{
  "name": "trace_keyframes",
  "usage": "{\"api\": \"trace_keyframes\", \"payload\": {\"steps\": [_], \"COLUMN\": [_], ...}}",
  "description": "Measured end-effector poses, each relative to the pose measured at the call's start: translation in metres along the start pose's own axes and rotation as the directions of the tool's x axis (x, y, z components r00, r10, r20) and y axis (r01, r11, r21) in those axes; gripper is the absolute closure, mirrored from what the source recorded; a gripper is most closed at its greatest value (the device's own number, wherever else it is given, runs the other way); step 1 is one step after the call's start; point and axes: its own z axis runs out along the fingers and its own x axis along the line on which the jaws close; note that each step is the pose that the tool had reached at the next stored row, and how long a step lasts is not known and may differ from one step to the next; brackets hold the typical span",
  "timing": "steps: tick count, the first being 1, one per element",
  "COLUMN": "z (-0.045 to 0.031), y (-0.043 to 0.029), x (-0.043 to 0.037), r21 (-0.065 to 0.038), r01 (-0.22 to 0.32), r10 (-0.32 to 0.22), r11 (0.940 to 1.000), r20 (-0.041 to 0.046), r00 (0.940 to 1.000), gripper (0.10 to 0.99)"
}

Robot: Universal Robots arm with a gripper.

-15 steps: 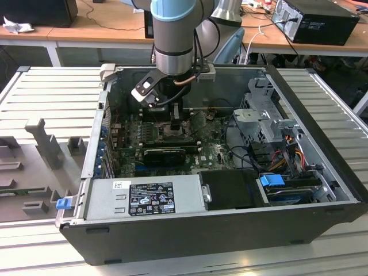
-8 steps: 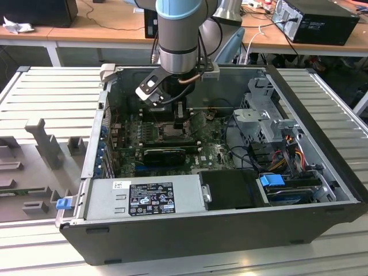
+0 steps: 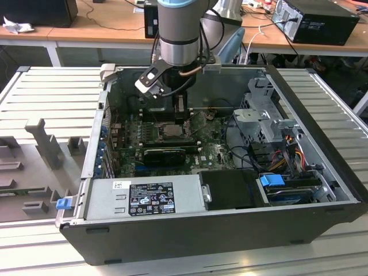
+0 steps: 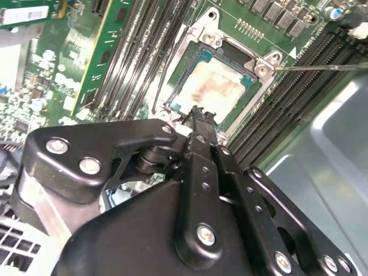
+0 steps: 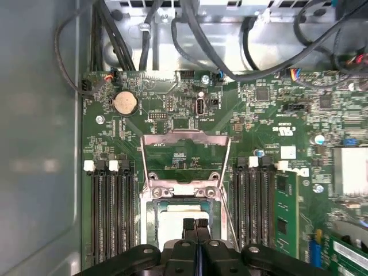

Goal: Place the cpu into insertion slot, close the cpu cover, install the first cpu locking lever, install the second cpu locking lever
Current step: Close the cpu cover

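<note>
CPU [image 4: 221, 86] seated in insertion slot [image 4: 187, 63]; cpu cover [image 5: 185, 154] swung open (lying back toward cables); gripper [image 5: 195, 223] fingers pinched together, empty, over chip.

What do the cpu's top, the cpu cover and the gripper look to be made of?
The cpu top: dull pale metal, matt, with smeared blotches, perhaps paste residue. The cpu cover: thin bare sheet metal, silvery, glinting along its edges. The gripper: matt black with bright screw heads; whether it is coated metal or hard plastic cannot be told.
</note>
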Motion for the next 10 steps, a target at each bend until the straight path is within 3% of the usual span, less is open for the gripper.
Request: {"api": "trace_keyframes", "payload": {"steps": [1, 3, 5, 8, 10], "z": [-0.0113, -0.0197, -0.0327, -0.0446, -0.0457], "y": [0.0007, 0.0011, 0.0019, 0.0026, 0.0083], "x": [-0.0001, -0.0002, -0.0003, -0.0004, -0.0003], "r21": [0.0, 0.0, 0.0, 0.0, 0.001], "r01": [0.0, 0.0, 0.001, 0.001, 0.001], "r10": [0.0, 0.0, -0.001, -0.001, -0.001], "r11": [1.0, 1.0, 1.0, 1.0, 1.0], "r20": [0.0038, 0.0072, 0.0125, 0.0219, 0.0263], "r00": [1.0, 1.0, 0.9999, 0.9998, 0.9997], "gripper": [0.98, 0.98, 0.98, 0.98, 0.98]}}
